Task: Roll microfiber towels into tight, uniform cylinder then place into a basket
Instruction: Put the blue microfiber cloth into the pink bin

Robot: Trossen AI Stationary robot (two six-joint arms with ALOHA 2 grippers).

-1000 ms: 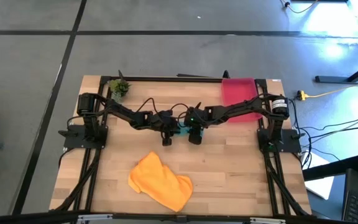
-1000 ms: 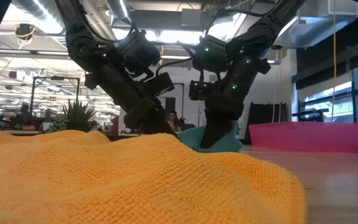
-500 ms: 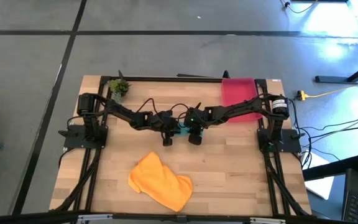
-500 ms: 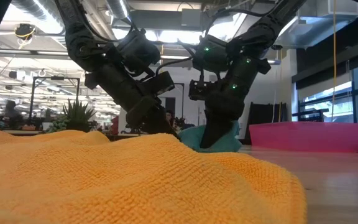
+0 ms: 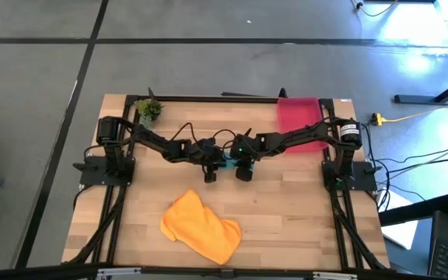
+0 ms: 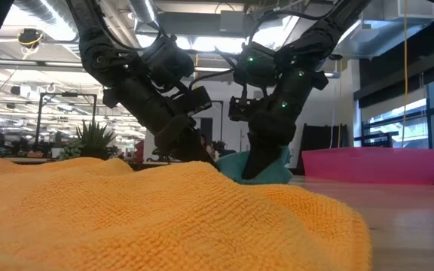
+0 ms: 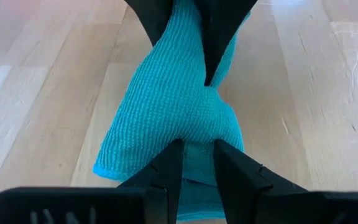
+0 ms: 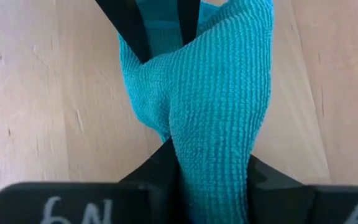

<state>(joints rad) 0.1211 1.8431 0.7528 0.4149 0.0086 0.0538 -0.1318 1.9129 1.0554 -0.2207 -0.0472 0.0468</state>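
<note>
Right now both claws meet at mid-counter (image 5: pixel 286 210) on the teal towel (image 7: pixel 173 106). Left claw (image 7: pixel 194 165) is nearly closed, fingers pinching one end of it; right claw (image 8: pixel 207 171) pinches the opp. end, cloth bunched btwn its fingers. Towel sits twisted btwn the two, touching the wood. Orange towel (image 5: pixel 201 227) lies crumpled nearer the front edge, well apart. Basket (image 5: pixel 298 115) sits at the back right corner, under the right arm.

orange towel (image 5: pixel 201 227) blocking front, bare table (image 5: pixel 294 210) right
</note>
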